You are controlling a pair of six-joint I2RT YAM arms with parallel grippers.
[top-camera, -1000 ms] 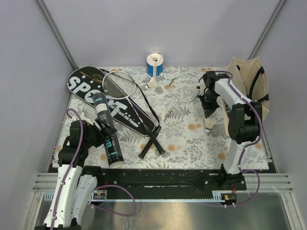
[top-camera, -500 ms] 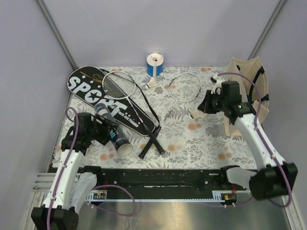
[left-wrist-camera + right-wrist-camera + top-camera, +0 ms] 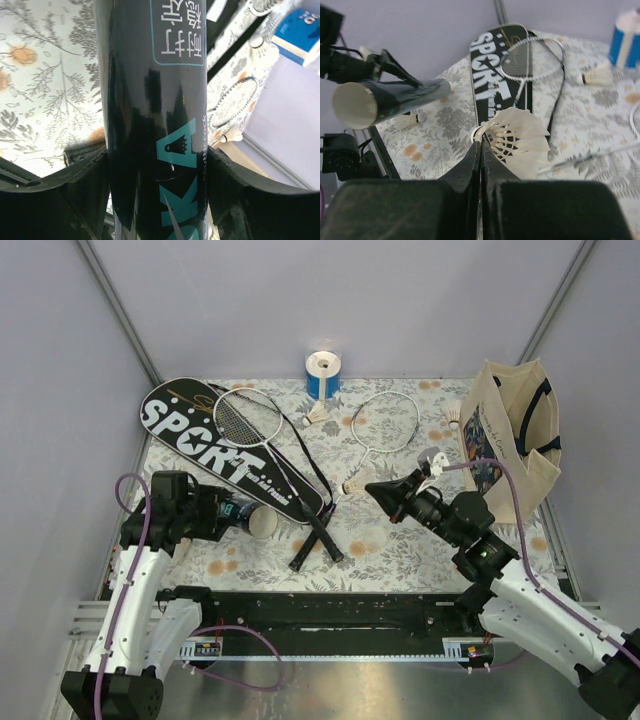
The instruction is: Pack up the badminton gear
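My left gripper (image 3: 222, 511) is shut on the black cylindrical tube (image 3: 243, 515) and holds it level above the mat, its open end (image 3: 263, 523) facing right. The tube fills the left wrist view (image 3: 155, 100) between my fingers. My right gripper (image 3: 378, 493) is shut on a white feather shuttlecock (image 3: 357, 483) right of the tube; the right wrist view shows it pinched by the feathers, with the tube (image 3: 390, 97) ahead. Two white rackets (image 3: 247, 416) (image 3: 388, 420) lie crossed beside the black SPORT cover (image 3: 205, 440).
Loose shuttlecocks lie at the back centre (image 3: 318, 415), by the bag (image 3: 453, 416) and under the tube (image 3: 410, 119). A beige tote bag (image 3: 510, 440) stands at the right edge. A blue-and-white roll (image 3: 322, 373) stands at the back.
My left arm lifted the tube off the mat and turned its open end rightward. My right arm swung from the back right to the centre, carrying a shuttlecock toward the tube.
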